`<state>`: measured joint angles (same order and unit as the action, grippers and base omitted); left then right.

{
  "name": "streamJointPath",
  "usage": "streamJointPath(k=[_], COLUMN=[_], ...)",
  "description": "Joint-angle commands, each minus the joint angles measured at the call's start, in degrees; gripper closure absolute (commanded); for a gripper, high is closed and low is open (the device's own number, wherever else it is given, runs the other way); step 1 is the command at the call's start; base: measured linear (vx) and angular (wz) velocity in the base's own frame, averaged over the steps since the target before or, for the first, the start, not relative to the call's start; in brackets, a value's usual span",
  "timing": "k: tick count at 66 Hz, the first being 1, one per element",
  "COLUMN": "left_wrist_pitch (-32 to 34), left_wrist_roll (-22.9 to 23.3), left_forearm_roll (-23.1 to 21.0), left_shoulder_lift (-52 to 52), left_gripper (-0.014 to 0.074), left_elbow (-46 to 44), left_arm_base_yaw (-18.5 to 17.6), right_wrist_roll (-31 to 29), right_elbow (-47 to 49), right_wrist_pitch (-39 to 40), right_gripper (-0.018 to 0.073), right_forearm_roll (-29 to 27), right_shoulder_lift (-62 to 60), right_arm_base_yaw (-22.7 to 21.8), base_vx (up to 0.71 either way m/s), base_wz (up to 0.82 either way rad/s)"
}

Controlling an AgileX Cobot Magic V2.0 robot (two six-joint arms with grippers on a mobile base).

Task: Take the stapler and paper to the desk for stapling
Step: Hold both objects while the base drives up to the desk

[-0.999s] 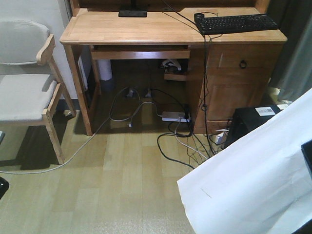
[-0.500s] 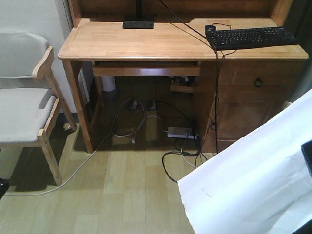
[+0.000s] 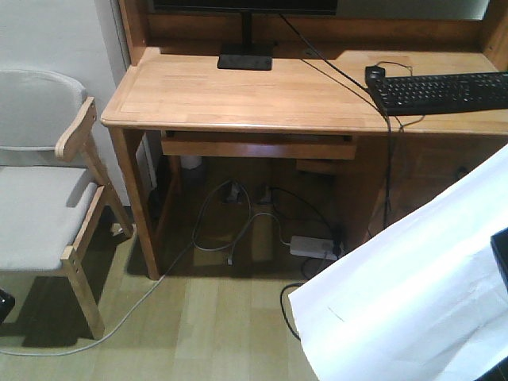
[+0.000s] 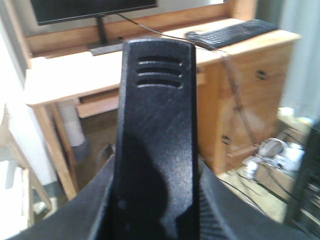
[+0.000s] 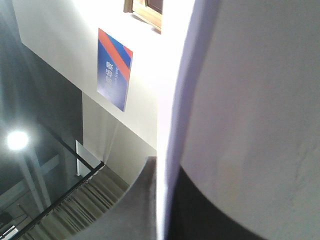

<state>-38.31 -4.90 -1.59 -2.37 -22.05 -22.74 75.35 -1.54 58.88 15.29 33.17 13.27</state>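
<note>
The light-wood desk [image 3: 238, 95] stands ahead of me, filling the upper half of the front view. The paper [image 3: 413, 294], a large white sheet, hangs across the lower right. In the right wrist view its edge [image 5: 172, 125] runs between the dark fingers of my right gripper [image 5: 162, 200], which is shut on it. In the left wrist view the black stapler [image 4: 155, 125] stands upright in my left gripper [image 4: 155, 200], shut on it from both sides, with the desk [image 4: 75, 75] beyond.
On the desk are a black keyboard [image 3: 444, 89], a mouse [image 3: 375, 73] and a monitor stand [image 3: 246, 57]. A padded wooden chair [image 3: 40, 206] stands to the left. Cables [image 3: 238, 230] and a power strip [image 3: 313, 248] lie under the desk.
The desk has grown larger and slid lower and to the right in the front view, so I have come closer. The paper keeps its place in the view.
</note>
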Motion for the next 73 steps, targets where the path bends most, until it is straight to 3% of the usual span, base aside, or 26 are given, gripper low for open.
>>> streamJointPath(k=[1,73], left_wrist_pitch=[6.57,6.57], left_wrist_roll=[0.18,0.18], left_forearm_roll=[-0.26,-0.26], left_shoulder_lift=[-0.64,-0.64], left_gripper=[0.0603,0.0603], left_elbow=[-1.87,-1.87], left_arm_base_yaw=[-0.14,-0.14], right_wrist_roll=[-0.34,-0.34], right_elbow=[-0.21,-0.21], right_wrist_pitch=[3.54,3.54], right_gripper=[0.0564,0.0564], right_forearm_roll=[-0.16,-0.16], right_shoulder_lift=[0.24,0.24], right_arm_base_yaw=[-0.03,-0.03], base_vx=[0.31,0.27], base_wz=[0.11,-0.01])
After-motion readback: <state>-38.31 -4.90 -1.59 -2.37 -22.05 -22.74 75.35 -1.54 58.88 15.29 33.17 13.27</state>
